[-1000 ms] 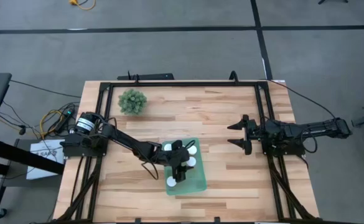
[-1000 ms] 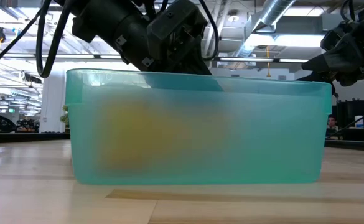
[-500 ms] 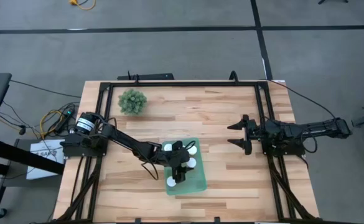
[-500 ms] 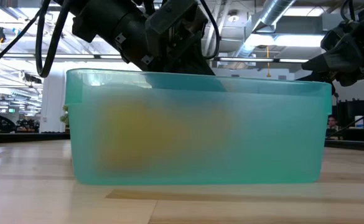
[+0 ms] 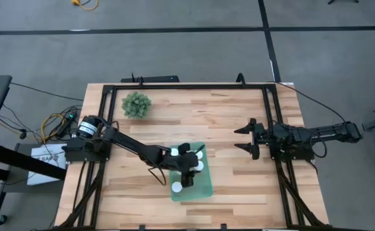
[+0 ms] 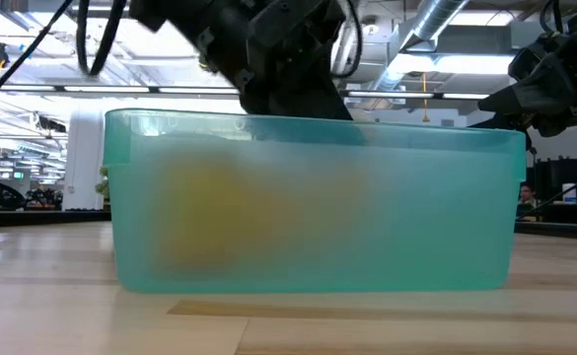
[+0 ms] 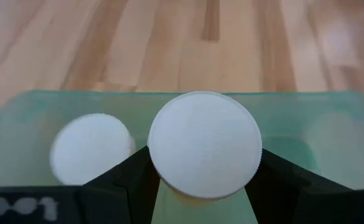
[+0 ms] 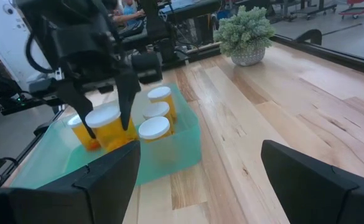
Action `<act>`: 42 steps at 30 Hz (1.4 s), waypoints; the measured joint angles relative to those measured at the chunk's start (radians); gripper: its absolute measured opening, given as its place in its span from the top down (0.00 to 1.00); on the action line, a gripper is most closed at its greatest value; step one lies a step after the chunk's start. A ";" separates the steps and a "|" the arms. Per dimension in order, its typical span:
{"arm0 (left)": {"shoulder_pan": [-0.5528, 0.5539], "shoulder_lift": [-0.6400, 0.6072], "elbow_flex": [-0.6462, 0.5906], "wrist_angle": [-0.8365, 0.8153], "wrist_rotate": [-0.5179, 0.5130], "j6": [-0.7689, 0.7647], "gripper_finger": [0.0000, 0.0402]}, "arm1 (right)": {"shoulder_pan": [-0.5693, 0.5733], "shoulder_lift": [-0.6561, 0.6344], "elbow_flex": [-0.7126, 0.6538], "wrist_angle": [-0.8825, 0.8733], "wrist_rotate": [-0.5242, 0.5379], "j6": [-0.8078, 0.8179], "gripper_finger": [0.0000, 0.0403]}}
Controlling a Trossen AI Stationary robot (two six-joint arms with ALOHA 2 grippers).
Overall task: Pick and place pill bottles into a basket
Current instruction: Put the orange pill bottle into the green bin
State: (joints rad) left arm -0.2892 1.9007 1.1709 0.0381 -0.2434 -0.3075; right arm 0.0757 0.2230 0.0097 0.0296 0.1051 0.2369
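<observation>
The teal basket (image 5: pixel 206 189) lies on the table near its front edge, between the arms. Several orange pill bottles with white caps stand in it (image 8: pixel 155 113), seen from above as white discs (image 5: pixel 175 188). My left gripper (image 5: pixel 188 174) is over the basket, shut on one more pill bottle (image 8: pixel 107 127). That bottle's cap (image 7: pixel 205 144) sits large in the middle of the left wrist view. My right gripper (image 5: pixel 241 140) is open and empty, off to the basket's right. My left gripper pinches the pill bottle just below its white cap (image 7: pixel 205 186) between its two fingers (image 8: pixel 129 107). The fingers point down from above, one on each side. The bottle hangs upright inside the basket's walls. Whether its base touches the basket's floor I cannot tell.
A small bushy green plant (image 5: pixel 136 104) stands at the table's far left. A black frame (image 5: pixel 187 85) runs along the table's edges. Bare wood lies between the basket and my right gripper.
My left gripper has stayed nearly in place over the basket. It has stayed shut on the upright pill bottle.
</observation>
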 joint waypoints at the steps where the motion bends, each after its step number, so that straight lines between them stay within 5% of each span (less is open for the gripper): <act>1: -0.003 0.000 0.028 -0.053 -0.013 0.015 0.52 | 0.000 0.000 0.000 0.000 0.000 0.000 0.19; 10: -0.006 -0.002 0.158 -0.242 -0.015 0.074 0.52 | 0.000 0.000 0.000 0.000 0.000 0.000 0.19; 42: -0.015 0.165 0.261 -0.230 0.049 -0.013 0.52 | 0.000 -0.001 0.000 0.000 0.001 0.000 0.19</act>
State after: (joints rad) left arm -0.3046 2.0655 1.4322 -0.1920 -0.1944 -0.3203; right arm 0.0757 0.2222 0.0101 0.0292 0.1058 0.2371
